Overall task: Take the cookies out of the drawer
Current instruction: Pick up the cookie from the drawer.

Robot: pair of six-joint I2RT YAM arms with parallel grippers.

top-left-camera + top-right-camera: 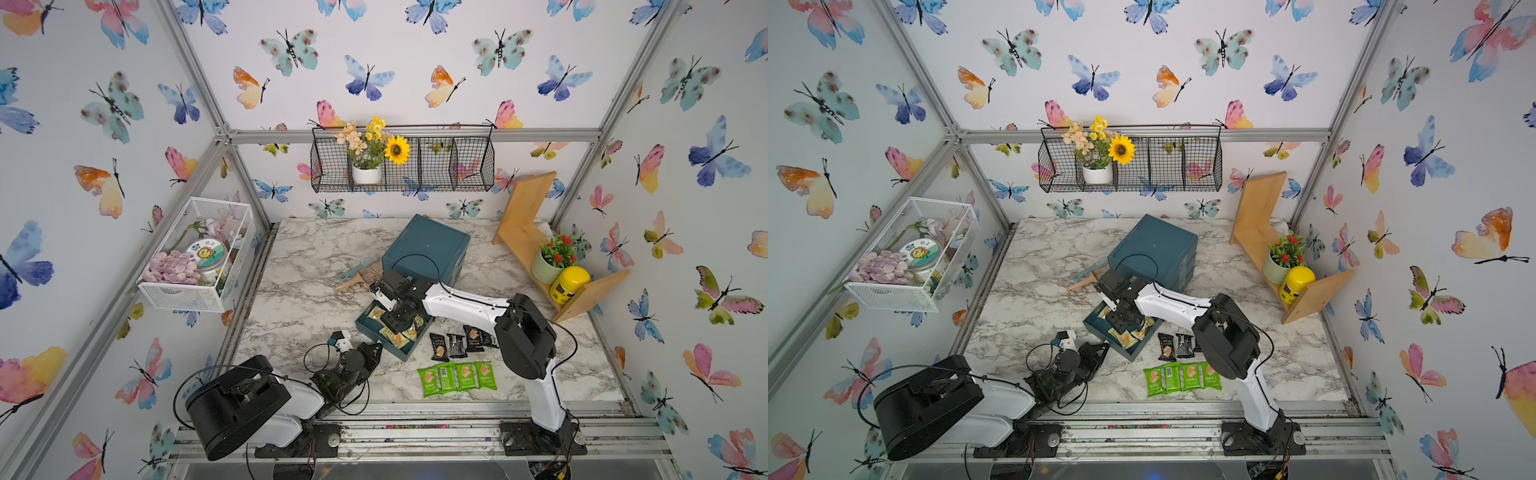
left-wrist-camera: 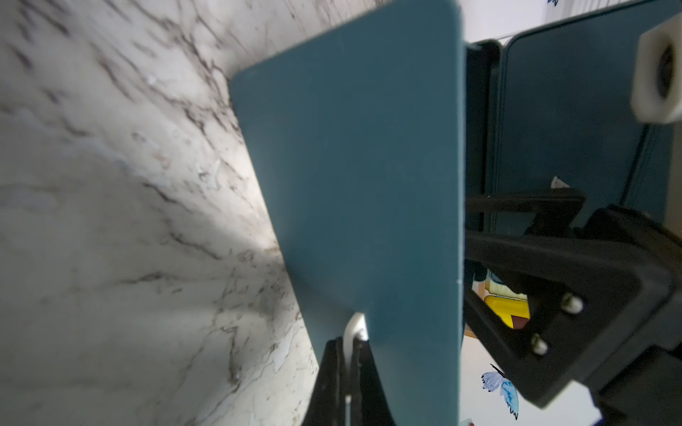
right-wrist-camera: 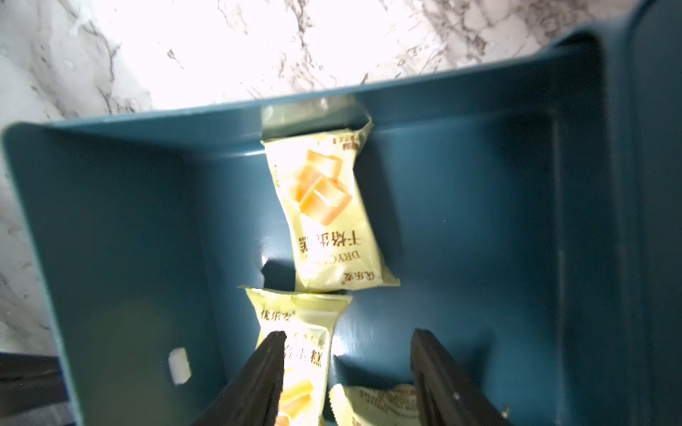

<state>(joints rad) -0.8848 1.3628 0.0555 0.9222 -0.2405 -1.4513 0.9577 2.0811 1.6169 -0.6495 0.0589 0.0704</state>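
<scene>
Pale yellow film wraps the cookies [image 3: 324, 210] that lie in the pulled-out teal drawer [image 3: 461, 221]. At least three such packets show in the right wrist view, flat on the drawer floor, one touching a side wall. Black packets [image 1: 457, 345] and four green packets [image 1: 457, 376] lie in rows on the marble desk [image 1: 311, 291], near the drawer. Right pincer [image 3: 348, 333] hangs over the drawer with its jaws apart and holds nothing; one finger is above the nearest yellow packet. Left pincer [image 2: 347, 341] is closed together on a small white tab [image 2: 354, 326] at the drawer front, I think to keep the drawer steady. I judge each packet very light, with slippery, crinkly film and a brittle biscuit inside, so a hard squeeze may crack it. Best hold seems across the narrow middle, one jaw at each long side, because the flat sealed ends would bend and slip.
</scene>
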